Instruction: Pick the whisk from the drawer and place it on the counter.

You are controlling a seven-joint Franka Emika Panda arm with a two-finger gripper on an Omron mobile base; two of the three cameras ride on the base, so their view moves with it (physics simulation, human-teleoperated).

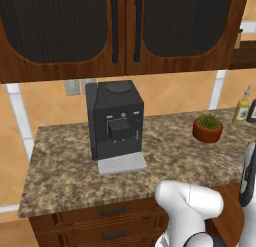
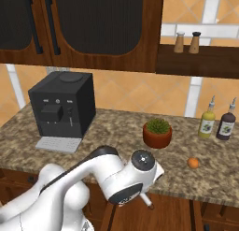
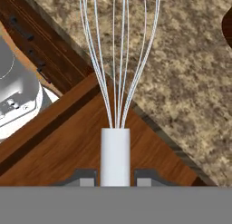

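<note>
Robot gripper (image 3: 115, 178) clenched on slim silver wire whisk (image 3: 116, 82)
Its thin loops reach out above the speckled brown-and-beige granite counter (image 3: 190, 78), handle over reddish-brown wood

Black coffee machine (image 1: 115, 122), potted plant (image 2: 157, 133), two sauce bottles (image 2: 207, 123), orange (image 2: 193, 163)
</note>
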